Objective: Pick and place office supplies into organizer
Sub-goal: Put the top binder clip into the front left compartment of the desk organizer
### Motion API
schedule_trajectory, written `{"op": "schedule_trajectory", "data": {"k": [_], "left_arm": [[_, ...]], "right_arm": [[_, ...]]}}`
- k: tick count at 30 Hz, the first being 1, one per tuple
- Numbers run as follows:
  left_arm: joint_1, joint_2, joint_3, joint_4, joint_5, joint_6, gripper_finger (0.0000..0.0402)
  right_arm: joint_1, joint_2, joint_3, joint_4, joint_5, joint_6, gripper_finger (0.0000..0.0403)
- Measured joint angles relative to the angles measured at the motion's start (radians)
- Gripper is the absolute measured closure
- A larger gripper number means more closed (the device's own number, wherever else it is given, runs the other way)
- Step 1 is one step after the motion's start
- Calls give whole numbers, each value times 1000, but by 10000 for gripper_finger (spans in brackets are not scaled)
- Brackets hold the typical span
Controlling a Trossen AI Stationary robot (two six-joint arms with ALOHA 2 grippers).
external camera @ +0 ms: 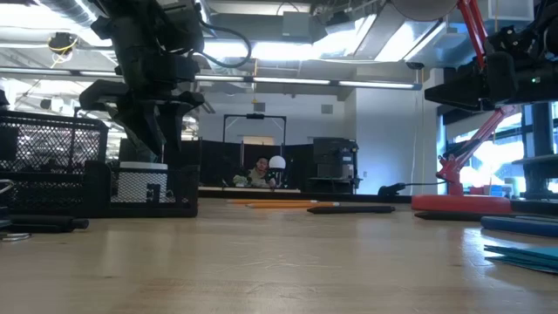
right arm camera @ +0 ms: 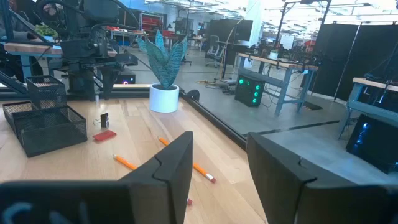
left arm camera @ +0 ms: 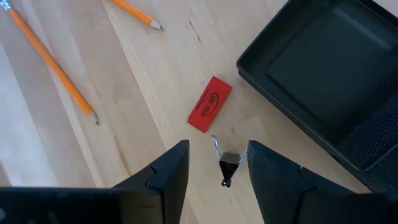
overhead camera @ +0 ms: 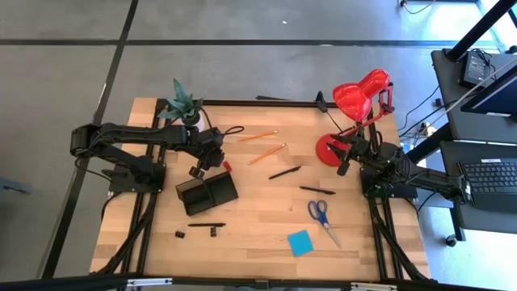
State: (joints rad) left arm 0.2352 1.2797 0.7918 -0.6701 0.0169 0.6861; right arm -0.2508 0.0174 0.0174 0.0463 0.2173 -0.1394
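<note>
Organizer point(overhead camera: 207, 194) is sitting just beside the left gripper point(left arm camera: 217, 163), whose parted fingers are above a small black clip point(left arm camera: 227, 167) standing on the table by a red eraser point(left arm camera: 209, 112); centring, then closing squarely should keep it from slipping. Right gripper point(right arm camera: 219, 163), open, is waiting near the lamp point(overhead camera: 361, 97).

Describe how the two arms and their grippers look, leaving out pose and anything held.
Both arms are dark, nearly black, built of jointed blocky segments with black cables looping along them. The left gripper and the right gripper each end in two broad, matte black fingers with angular, faceted faces. Pale markings show on the right gripper.
</note>
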Motion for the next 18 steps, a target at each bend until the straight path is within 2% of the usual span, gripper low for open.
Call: {"op": "schedule_trajectory", "data": {"k": [10, 18], "left_arm": [[0, 6, 0, -10, 1, 61, 244], [4, 110, 0, -15, 0, 61, 244]], "right_arm": [[0, 0, 0, 0, 0, 6, 249], [0, 0, 0, 0, 0, 6, 249]]}}
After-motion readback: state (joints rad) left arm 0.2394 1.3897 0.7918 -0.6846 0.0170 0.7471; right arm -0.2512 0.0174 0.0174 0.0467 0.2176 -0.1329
